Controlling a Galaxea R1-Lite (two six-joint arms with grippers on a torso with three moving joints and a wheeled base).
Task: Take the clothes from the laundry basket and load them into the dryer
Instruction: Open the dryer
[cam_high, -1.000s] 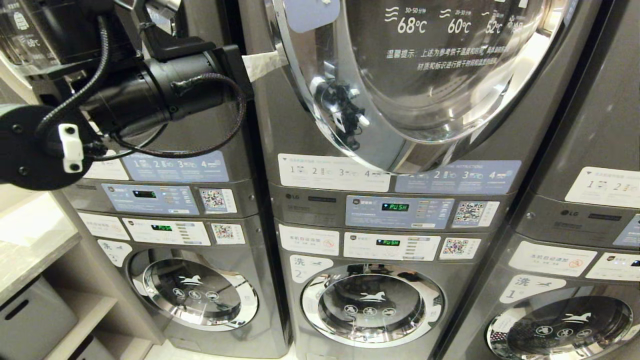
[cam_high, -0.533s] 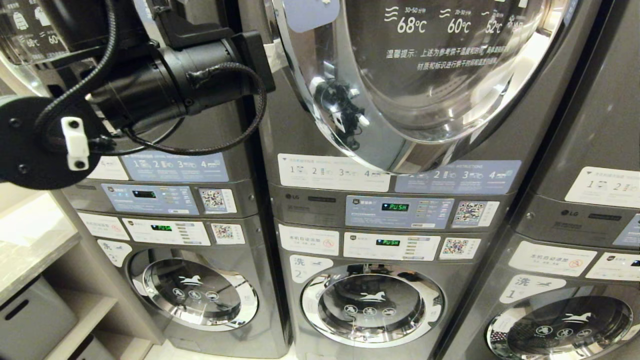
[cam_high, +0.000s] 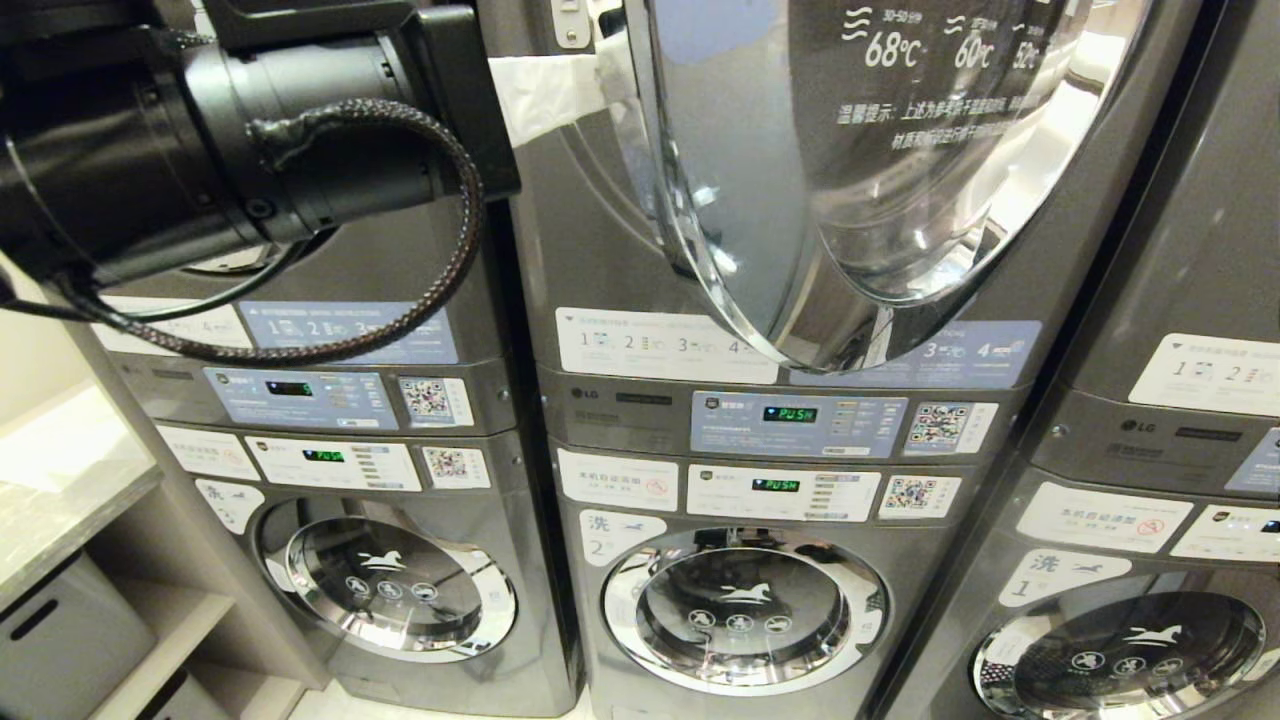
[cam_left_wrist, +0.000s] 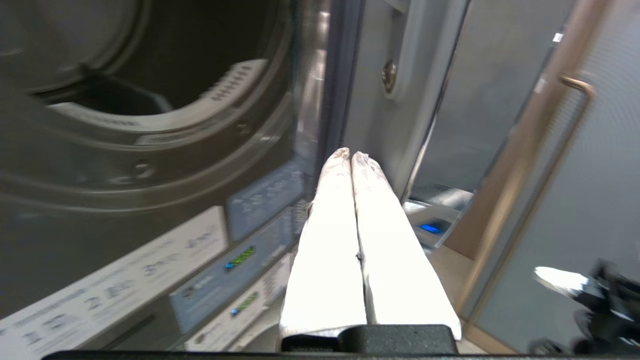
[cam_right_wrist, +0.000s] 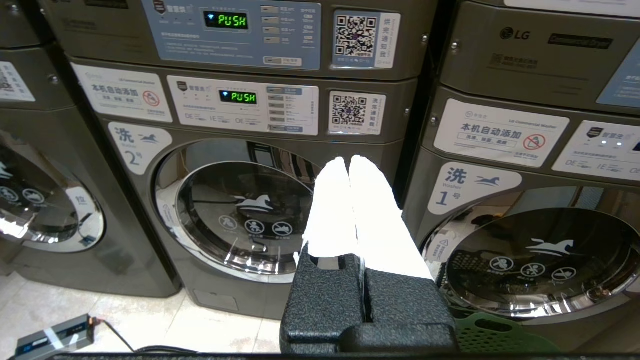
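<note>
Dryer door on the middle stack is swung partway open, up top in the head view. Left gripper sits right by its free edge, fingers pressed together, holding nothing. Right gripper is closed and empty too, down low facing washer 2. Green laundry basket rim peeks beside it.

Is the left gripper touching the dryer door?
Cannot tell. In the head view the left gripper meets the dryer door at its rim, but neither it nor the wrist view shows contact or a gap.
</note>
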